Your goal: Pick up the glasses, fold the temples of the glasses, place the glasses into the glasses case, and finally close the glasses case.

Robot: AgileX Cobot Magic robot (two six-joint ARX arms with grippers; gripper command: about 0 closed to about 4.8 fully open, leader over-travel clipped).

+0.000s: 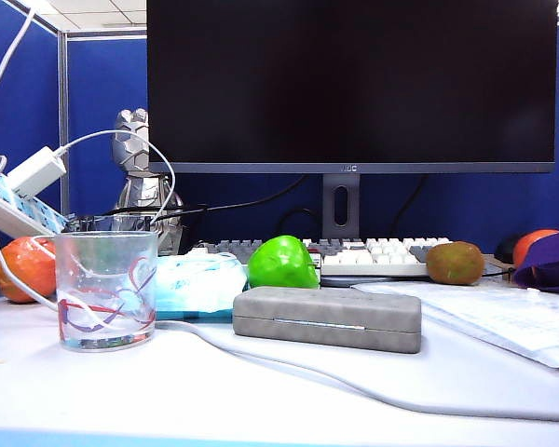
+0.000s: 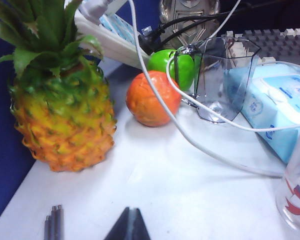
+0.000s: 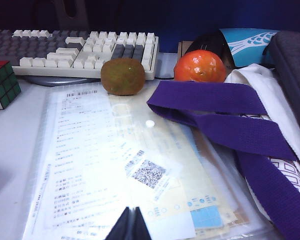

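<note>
Case (image 1: 327,319) is shut, sitting dead centre on the white desk (image 1: 121,391) in the exterior view, long axis running 9 to 3 o'clock across the table, seam facing the camera. No glasses anywhere I can see, so my guess is they're already inside and the job is basically done, but the pictures can't confirm what's in there.

Neither arm shows in the exterior shot. Left gripper (image 2: 129,225) is pinched fully together with nothing in it, hovering over bare desk near the pineapple (image 2: 60,110) and the orange (image 2: 152,98), with a white cable (image 2: 190,142) snaking past. Right gripper (image 3: 133,223) is the same deal, tips pressed closed and empty, hanging over a printed sheet in a plastic sleeve (image 3: 105,165), with the kiwi (image 3: 122,76) and keyboard (image 3: 85,52) beyond it and a purple strap (image 3: 215,115) off to one side.

Only the end of the case shows, at the left edge of the right wrist view, so I can't call which arm is closer. It lies somewhere between the two. If anything still needed doing, either claw would have to swing toward the middle and meet the case across its short side.
</note>
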